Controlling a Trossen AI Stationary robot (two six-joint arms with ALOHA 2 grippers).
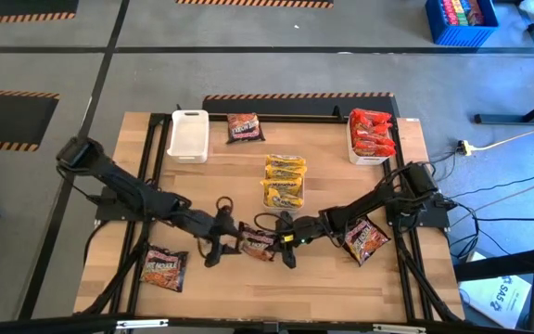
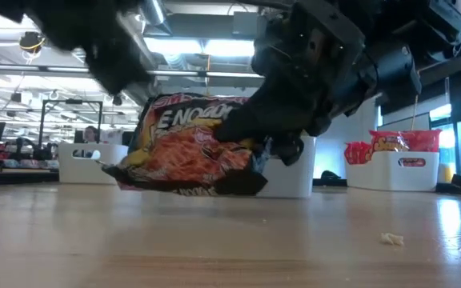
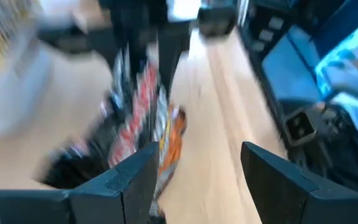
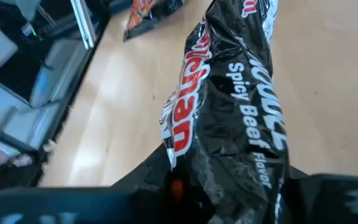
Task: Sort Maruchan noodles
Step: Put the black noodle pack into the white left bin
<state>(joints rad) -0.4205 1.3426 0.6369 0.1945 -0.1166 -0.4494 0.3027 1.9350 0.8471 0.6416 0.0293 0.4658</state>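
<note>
A dark Maruchan packet (image 1: 258, 242) (image 2: 189, 152) (image 4: 229, 118), labelled Spicy Beef Flavor, is in my right gripper (image 1: 284, 243) (image 4: 229, 193), which is shut on it near the table's near middle. My left gripper (image 1: 213, 249) (image 3: 197, 168) is open just to the left of that packet (image 3: 145, 118), with a gap between them. More dark packets lie flat at the near left (image 1: 163, 267), the near right (image 1: 366, 239) and the far middle (image 1: 245, 127). Several yellow packets (image 1: 285, 179) sit in a tray in the middle. Red packets (image 1: 371, 132) fill the right tray. My right gripper pinches the dark packet by its right end (image 2: 250, 152) (image 4: 241, 177) between its two fingers, coming roughly level from the table's right. The packet is lifted clear just above the table and sticks out toward the left, its printed face turned to the near edge.
An empty white tray (image 1: 188, 134) stands at the far left, and the tray with red packets (image 1: 358, 153) stands at the far right. A blue crate (image 1: 462, 20) sits on the floor beyond the table. Bare wood lies between the trays and along the near edge.
</note>
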